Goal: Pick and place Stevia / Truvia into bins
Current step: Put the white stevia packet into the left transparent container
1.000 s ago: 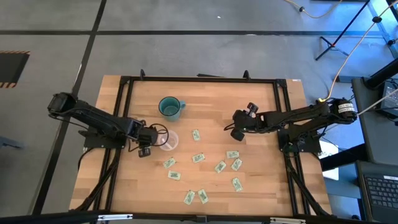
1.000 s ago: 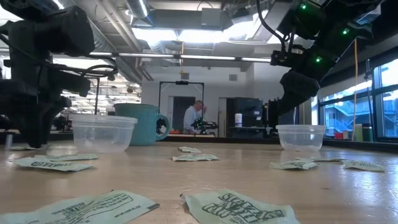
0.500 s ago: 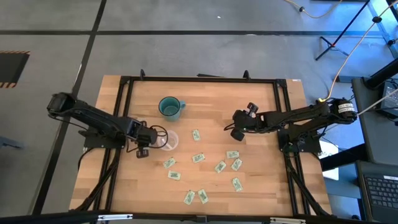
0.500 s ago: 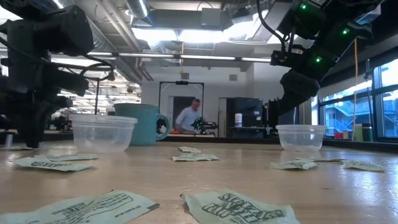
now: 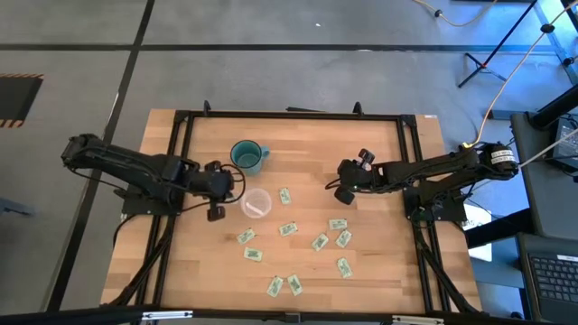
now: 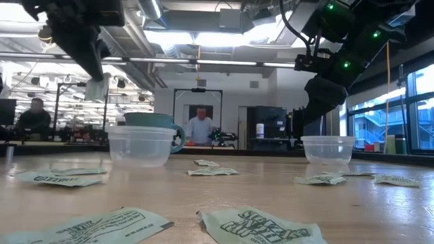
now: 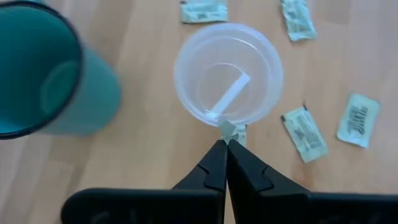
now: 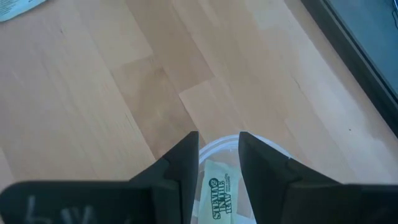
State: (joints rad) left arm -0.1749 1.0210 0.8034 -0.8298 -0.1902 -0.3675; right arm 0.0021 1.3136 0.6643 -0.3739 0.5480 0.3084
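Note:
Several white-and-green Stevia sachets [image 5: 289,228] lie flat on the wooden table, mostly on its near half. My left gripper [image 7: 226,146] is shut on one sachet [image 6: 95,88]. It hangs high above the table beside the left clear cup [image 5: 257,203], which holds no sachet. My right gripper [image 8: 218,152] is open just above the right clear cup [image 6: 328,149]. A Stevia sachet [image 8: 219,190] lies in that cup. In the high view the right gripper [image 5: 344,191] hides it. My left gripper pinches the sachet by its upper edge [image 7: 228,132] between the two fingertips, coming from above and pointing down. The sachet is lifted clear and hangs below the fingers [image 6: 91,64], above the height of the cup's rim.
A teal mug [image 5: 247,156] stands just beyond the left cup, toward the far edge. A black frame [image 5: 289,116] runs round the table. Bare wood lies between the two cups and along the far side. People show in the room behind [image 6: 200,125].
My left gripper has risen from table height beside the left cup and shifted slightly toward the right and far edges, carrying a sachet up with it. The left cup has slid a little toward the table's right.

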